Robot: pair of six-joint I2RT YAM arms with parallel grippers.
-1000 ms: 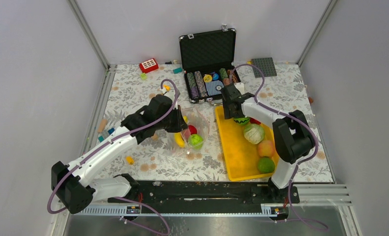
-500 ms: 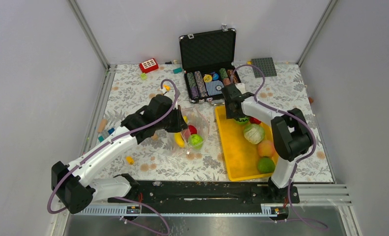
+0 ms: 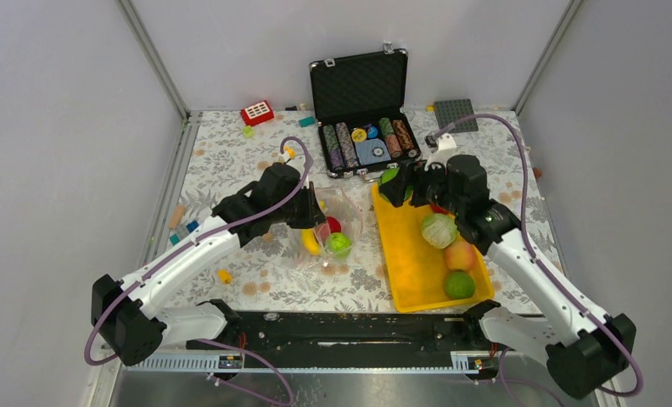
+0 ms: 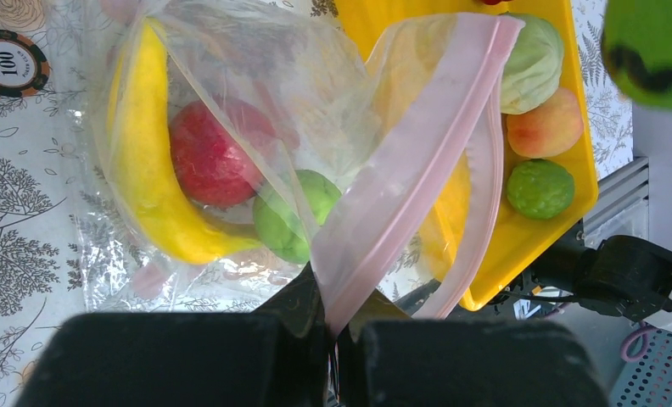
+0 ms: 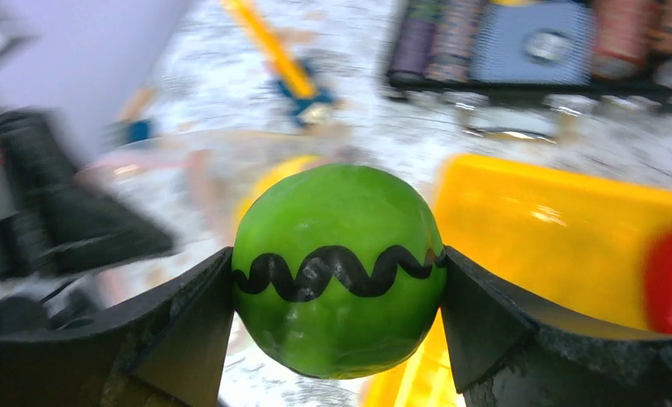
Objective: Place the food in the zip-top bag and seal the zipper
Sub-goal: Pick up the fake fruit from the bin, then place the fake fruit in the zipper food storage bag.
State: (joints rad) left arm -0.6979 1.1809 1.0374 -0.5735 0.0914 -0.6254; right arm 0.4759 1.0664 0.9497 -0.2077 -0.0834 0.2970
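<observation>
From above, the zip-top bag lies left of the yellow tray. It holds a banana, a red fruit and a green one. The tray carries a cabbage, a peach and a lime; an open chip case stands behind.

Left wrist view — the left gripper is pressed together on the pinkish zipper, the bag's mouth agape.

Right wrist view — the right gripper pinches a green melon between bag and tray.

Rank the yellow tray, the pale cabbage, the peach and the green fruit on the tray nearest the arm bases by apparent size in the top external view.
1. yellow tray
2. pale cabbage
3. peach and green fruit: these look about alike, so they are not ranked.
</observation>
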